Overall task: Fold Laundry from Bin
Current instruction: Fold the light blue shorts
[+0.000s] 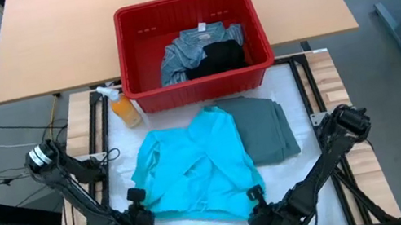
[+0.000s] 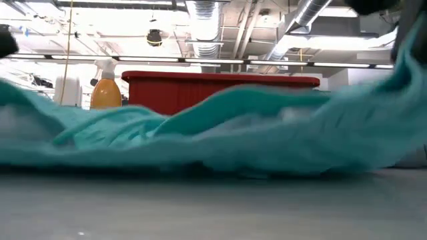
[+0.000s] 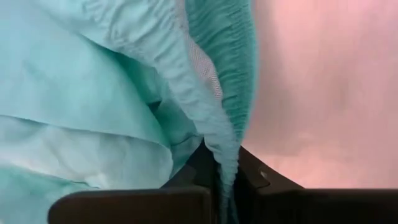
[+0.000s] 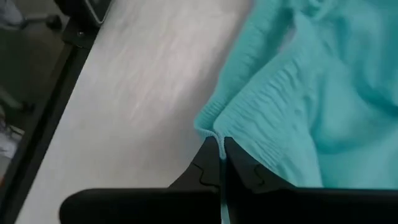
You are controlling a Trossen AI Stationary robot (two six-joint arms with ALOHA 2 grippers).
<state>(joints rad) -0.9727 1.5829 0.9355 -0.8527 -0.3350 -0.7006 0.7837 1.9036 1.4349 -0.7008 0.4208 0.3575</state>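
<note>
Centrally, the turquoise garment (image 1: pixel 194 171) lies spread on the table (image 1: pixel 304 181), near of the red bin (image 1: pixel 200 88). Left gripper (image 1: pixel 137 215) pinches its near-left hem, fingers pressed together on the fabric; right gripper (image 1: pixel 256 200) pinches its near-right edge likewise. Grey-green garment (image 1: pixel 265 127) lies folded just right. Black (image 1: pixel 219 55) and blue-grey garments (image 1: pixel 182 54) sit inside the bin; orange spray bottle (image 1: pixel 121 106) stands at its left.

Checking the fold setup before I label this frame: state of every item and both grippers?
turquoise garment: spread on the table, front hem pinched at two points.
grey-green garment: folded, beside the turquoise one, its edge under it.
bin: upright, holding a blue-grey garment and a black garment.
spray bottle: lying by the bin.
left gripper: shut on the hem.
right gripper: shut on the hem.
</note>
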